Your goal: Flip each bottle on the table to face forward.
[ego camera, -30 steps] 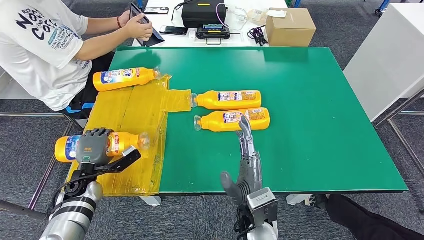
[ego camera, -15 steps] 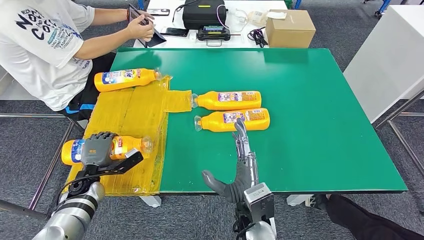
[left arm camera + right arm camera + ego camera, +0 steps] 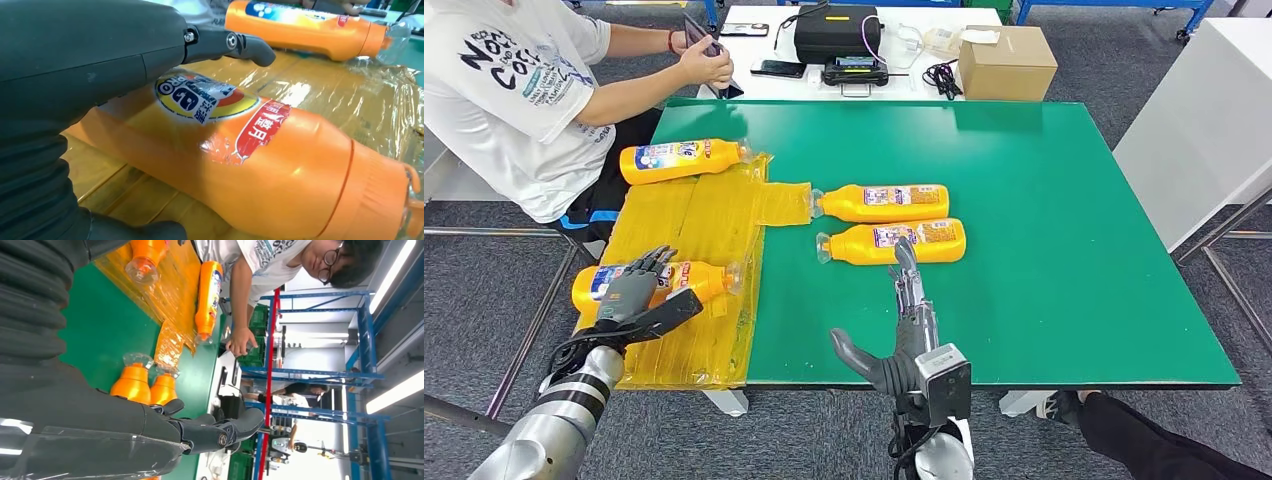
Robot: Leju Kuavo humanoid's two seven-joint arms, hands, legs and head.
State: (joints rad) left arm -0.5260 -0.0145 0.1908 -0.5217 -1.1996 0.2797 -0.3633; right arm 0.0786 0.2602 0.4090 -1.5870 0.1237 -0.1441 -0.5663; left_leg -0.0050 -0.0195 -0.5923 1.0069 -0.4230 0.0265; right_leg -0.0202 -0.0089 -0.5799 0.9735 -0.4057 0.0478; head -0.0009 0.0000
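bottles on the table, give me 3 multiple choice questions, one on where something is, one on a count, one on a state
1. Where does the bottle under the left hand lie?
A. on the yellow plastic sheet
B. on the cardboard box
C. on the floor

2. How many orange bottles are in the head view?
A. two
B. four
C. six

3. How do the bottles stand?
A. all upright
B. all lying on their sides
C. stacked in a pile

Answers:
1. A: the near-left bottle rests on the yellow plastic sheet at the green table's left edge.
2. B: besides that one there are the far-left bottle and two middle ones, the farther and the nearer, in front of which the right hand hovers high with straight fingers.
3. B: each lies flat, its clear cap pointing sideways.
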